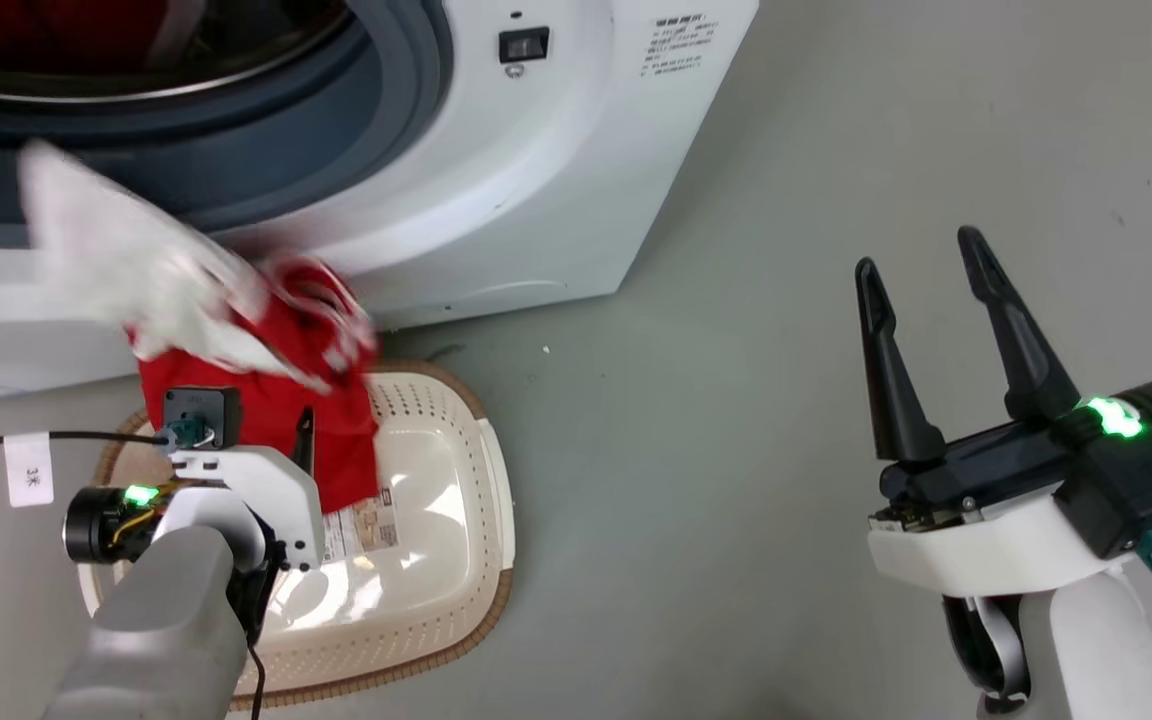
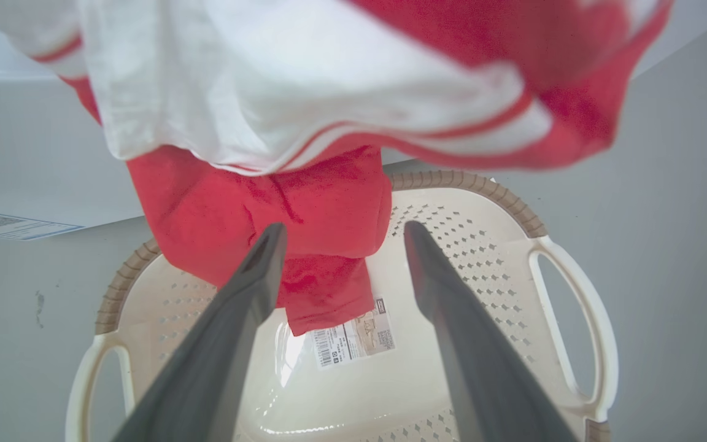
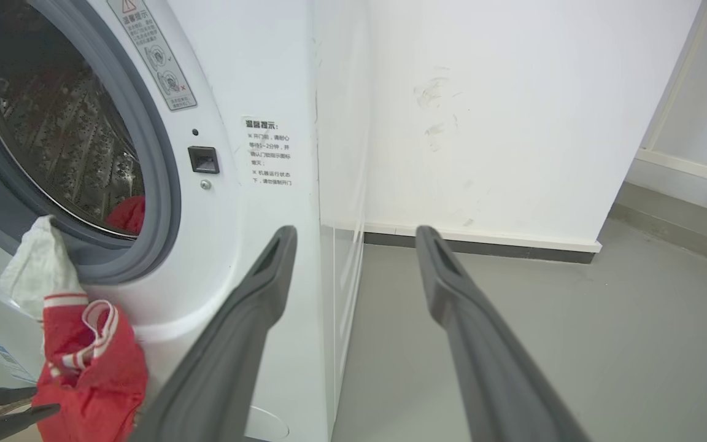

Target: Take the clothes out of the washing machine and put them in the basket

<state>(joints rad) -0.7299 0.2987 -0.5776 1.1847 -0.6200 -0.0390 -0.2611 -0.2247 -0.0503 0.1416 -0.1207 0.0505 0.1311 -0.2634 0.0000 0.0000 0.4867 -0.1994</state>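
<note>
The clothes [image 3: 127,215] aren't all out, fwiw: there's a red lump sitting low inside the drum [image 3: 65,135] of the washing machine [image 1: 536,200], just behind the grey ring of the porthole [image 3: 160,184]. One red garment [image 1: 276,410] with a big white part and thin stripes is outside, over the basket [image 1: 466,470]. The basket sits on the floor [image 1: 736,480] right up against the front of the machine. The garment is badly smeared in the head view. Its white end is up level with the porthole's lower lip, and its red end dangles down into the basket, hem just in front of the paper label [image 2: 353,336] on the bottom. I honestly can't tell what's holding it up.

Left gripper [image 2: 343,228] is above the basket, pointing down into it, jaws spread wide and clamping nothing. In its wrist view one of its fingers [image 2: 237,307] overlaps the red cloth. The other is off to the side, with basket wall showing in between.

Right gripper [image 1: 919,253] is parked over bare floor, well apart from the basket and the machine's corner, also spread apart and empty. Its wrist view looks along the machine's front and side toward a white wall [image 3: 513,123].
</note>
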